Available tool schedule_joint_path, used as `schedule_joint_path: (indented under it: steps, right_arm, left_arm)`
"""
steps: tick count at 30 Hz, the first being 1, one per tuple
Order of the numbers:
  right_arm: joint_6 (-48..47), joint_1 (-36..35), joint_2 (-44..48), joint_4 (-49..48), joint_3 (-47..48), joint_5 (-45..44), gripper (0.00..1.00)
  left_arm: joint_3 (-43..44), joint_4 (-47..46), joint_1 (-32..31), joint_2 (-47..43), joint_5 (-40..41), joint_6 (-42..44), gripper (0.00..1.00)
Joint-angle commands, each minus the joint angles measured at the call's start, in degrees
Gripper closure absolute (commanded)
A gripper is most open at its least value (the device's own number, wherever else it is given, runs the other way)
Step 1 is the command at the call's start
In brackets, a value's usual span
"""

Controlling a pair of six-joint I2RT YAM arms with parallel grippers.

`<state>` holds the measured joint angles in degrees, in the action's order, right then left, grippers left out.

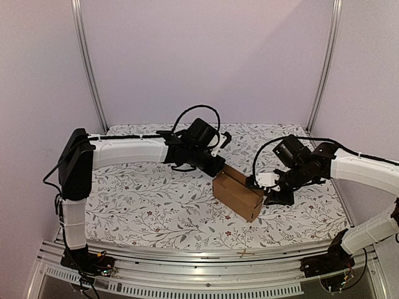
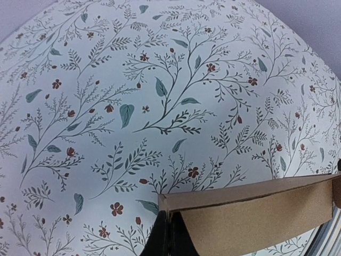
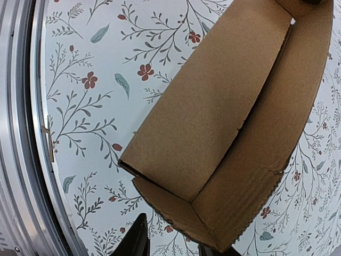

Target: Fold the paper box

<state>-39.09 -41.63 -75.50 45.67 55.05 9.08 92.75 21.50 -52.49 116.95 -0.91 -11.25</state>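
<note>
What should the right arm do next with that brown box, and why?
Probably close the right gripper on the end wall of the paper box: its fingers stand apart, seemingly both outside that wall, and the left gripper pinches the far end.

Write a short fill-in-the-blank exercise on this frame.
The box is made of brown ____. The tablecloth under it has a ____ pattern. The ____ gripper is shut on the box's edge.
Missing words: cardboard; floral; left.
</note>
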Motion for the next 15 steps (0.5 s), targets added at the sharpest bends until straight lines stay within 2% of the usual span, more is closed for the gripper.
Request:
schedule_joint_path:
  steps: [1,15]
  right_arm:
    - [1.0,-0.2,-0.5,-3.3,-0.4,-1.5,0.71]
    - [1.3,-0.3,-1.0,-4.0,-0.9,-2.8,0.74]
  left_arm:
    - [-2.3,1.0,-0.6,-0.3,-0.4,-1.3,1.00]
    - [-7.7,-3.1,-4.0,-1.7,5.8,-1.8,1.00]
